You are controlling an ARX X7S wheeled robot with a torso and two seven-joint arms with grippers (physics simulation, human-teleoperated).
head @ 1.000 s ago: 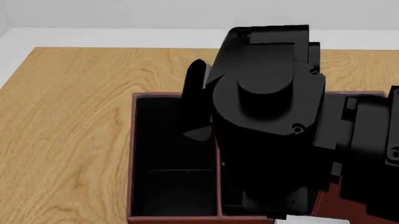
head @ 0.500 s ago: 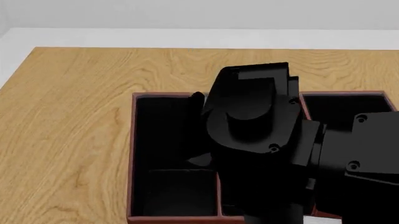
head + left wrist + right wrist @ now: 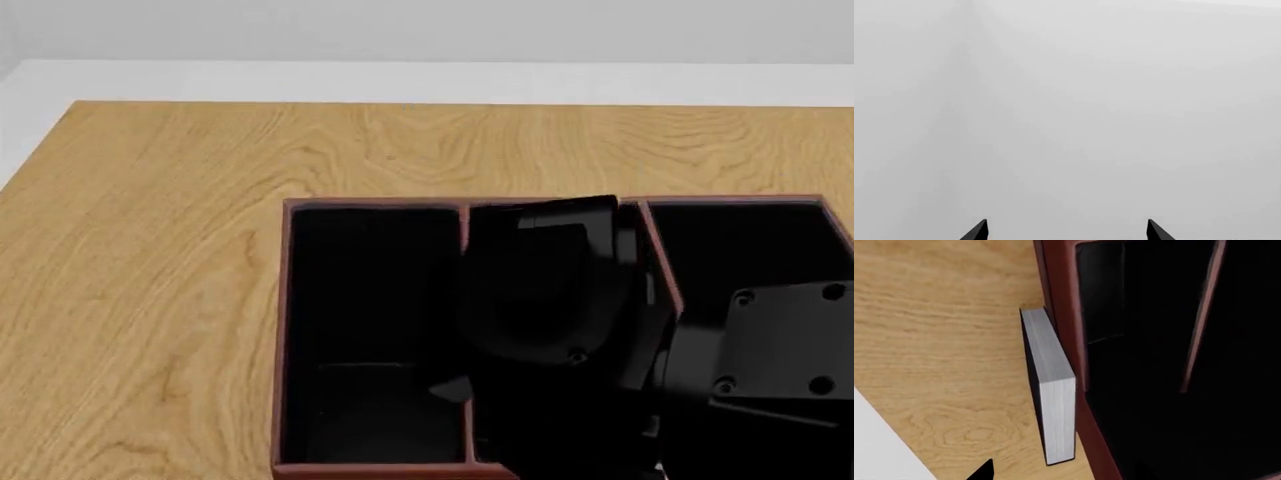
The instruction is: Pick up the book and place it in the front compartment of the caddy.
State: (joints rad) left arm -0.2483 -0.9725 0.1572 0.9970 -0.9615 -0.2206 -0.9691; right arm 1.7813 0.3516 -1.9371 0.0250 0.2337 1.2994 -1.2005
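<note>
The book [image 3: 1049, 385] stands on edge on the wooden table, its black cover against the outside of the caddy's reddish-brown wall [image 3: 1066, 315], pale page edges showing. In the head view the book is hidden; the caddy [image 3: 282, 330] shows black sections split by partitions. My right arm [image 3: 561, 330] hangs over the caddy's middle section. My right gripper [image 3: 1067, 475] is open and holds nothing; one fingertip [image 3: 984, 471] shows over the table beside the book, the other is lost against the dark interior. My left gripper [image 3: 1066, 232] is open and empty, facing a blank grey background.
The wooden table [image 3: 160, 250] stretches left of and behind the caddy. In the right wrist view its edge [image 3: 881, 440] runs close to the book, with a white floor beyond. A white wall stands behind the table.
My right arm has drawn back toward the near edge of the head view and lower, uncovering the caddy's far wall and its middle and right sections.
</note>
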